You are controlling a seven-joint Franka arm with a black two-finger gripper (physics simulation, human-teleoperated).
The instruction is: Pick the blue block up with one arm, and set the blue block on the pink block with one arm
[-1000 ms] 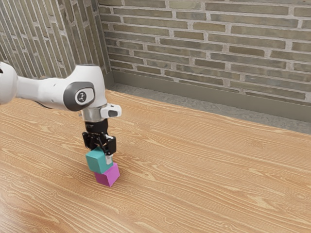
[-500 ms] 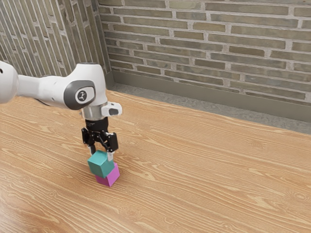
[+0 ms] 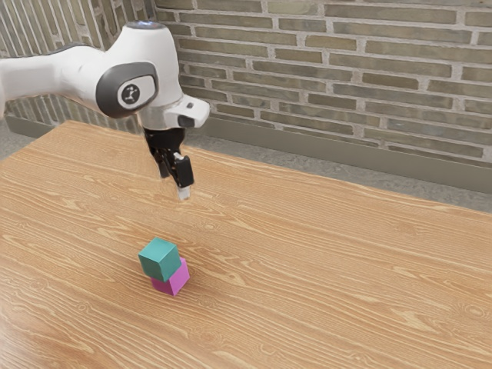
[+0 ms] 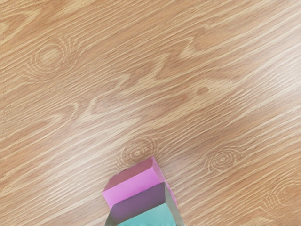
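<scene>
Gripper (image 3: 182, 188): hangs empty, high over table (image 3: 346, 269); spread or pressed together, can't tell from this angle. Risks, as judged: blue block (image 3: 159, 259) rests on pink block (image 3: 175, 280) but twisted and shifted twd exterior view's left, so overhangs one edge; could tip or slide off w/ any jolt. Would also topple if arm came down and clipped it. Pink block prob. light, easy to nudge too. Position: blue block well below Gripper and slightly twd exterior view's left of it, well apart, no contact. Wrist view: looks down on both, blue block (image 4: 150, 217) atop pink block (image 4: 134, 183), approx. underneath.
</scene>
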